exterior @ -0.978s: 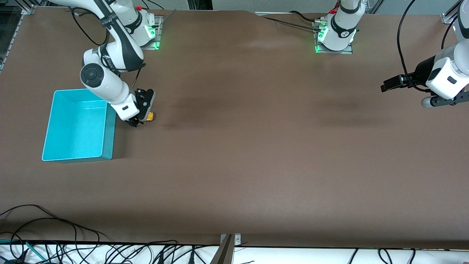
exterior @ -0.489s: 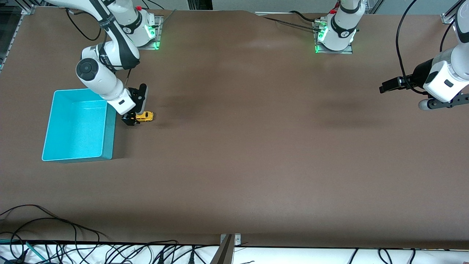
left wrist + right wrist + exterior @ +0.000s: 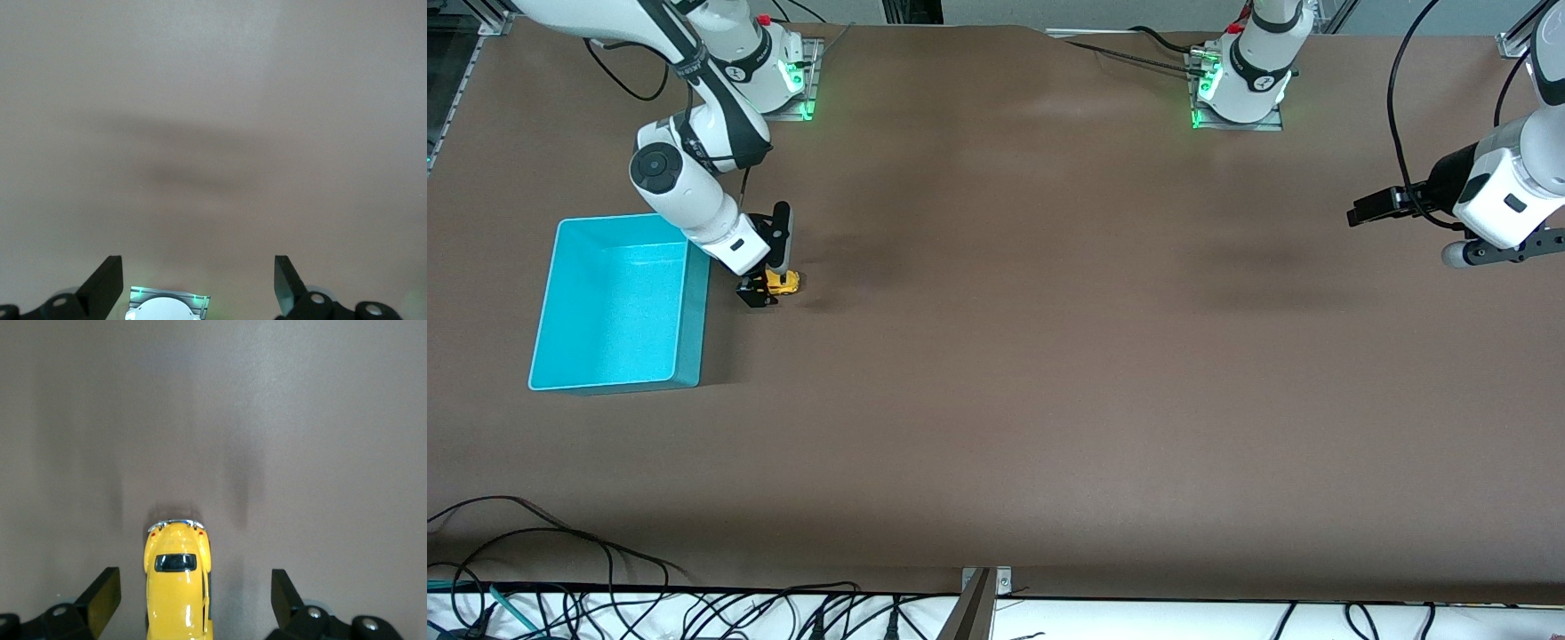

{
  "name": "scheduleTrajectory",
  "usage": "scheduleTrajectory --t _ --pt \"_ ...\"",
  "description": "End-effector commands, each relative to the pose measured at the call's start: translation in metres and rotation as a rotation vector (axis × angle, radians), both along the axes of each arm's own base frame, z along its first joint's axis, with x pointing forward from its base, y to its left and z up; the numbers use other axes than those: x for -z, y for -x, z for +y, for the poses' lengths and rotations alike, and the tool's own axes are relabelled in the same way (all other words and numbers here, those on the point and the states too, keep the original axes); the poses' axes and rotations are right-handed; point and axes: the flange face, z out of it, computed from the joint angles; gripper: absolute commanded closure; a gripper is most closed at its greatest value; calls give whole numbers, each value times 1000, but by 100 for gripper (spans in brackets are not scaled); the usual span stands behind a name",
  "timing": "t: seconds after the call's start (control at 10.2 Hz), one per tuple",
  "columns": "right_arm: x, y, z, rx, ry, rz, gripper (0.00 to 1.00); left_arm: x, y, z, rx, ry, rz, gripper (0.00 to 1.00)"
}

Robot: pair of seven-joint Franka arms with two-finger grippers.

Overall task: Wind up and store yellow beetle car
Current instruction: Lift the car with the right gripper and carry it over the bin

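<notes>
We find the right gripper point(image 3: 193, 603) with its fingers point(image 3: 100, 597) spread wide, one on either side of the yellow beetle car point(image 3: 177, 583) and clear of its flanks; nothing is grasped. In the right wrist view the car sits between the two fingertips, on its wheels, with a dark window showing in its rounded body. In the front view the same gripper point(image 3: 763, 286) is low over the car point(image 3: 784, 283), which rests on the brown table point(image 3: 1049, 356) just beside the turquoise bin point(image 3: 694, 329), on the side of the bin toward the left arm's end of the table. The car is outside the bin, close to its wall but apart from it. The right arm reaches down from its base to this spot.

We find the left gripper point(image 3: 198, 283) likewise released, fingers apart with table surface and a white robot base on its metal mount showing between them. In the front view this gripper point(image 3: 1369, 209) hangs over the left arm's end of the table, well apart from the car and bin; that arm waits
</notes>
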Motion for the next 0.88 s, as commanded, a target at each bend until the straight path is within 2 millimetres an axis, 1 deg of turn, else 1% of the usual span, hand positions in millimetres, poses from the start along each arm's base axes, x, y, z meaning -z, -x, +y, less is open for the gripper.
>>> scheduleTrajectory --t 0.0,0.2,0.29,0.39,0.59,0.78 --pt "10 0 -16 -42 0 -27 0 -2 1 -1 16 23 -10 0" --pt "15 0 -22 -50 0 -32 0 -2 1 -1 16 23 -10 0" --pt "15 0 -22 -51 0 -32 4 -2 1 -1 16 23 -10 0" --pt "15 0 -21 -52 1 -32 15 -1 1 -1 16 23 -7 0" --pt "15 0 -21 -49 1 -32 42 -1 1 -1 17 23 -7 0" --pt "15 0 -21 -50 2 -29 73 -1 0 -1 17 23 -8 0"
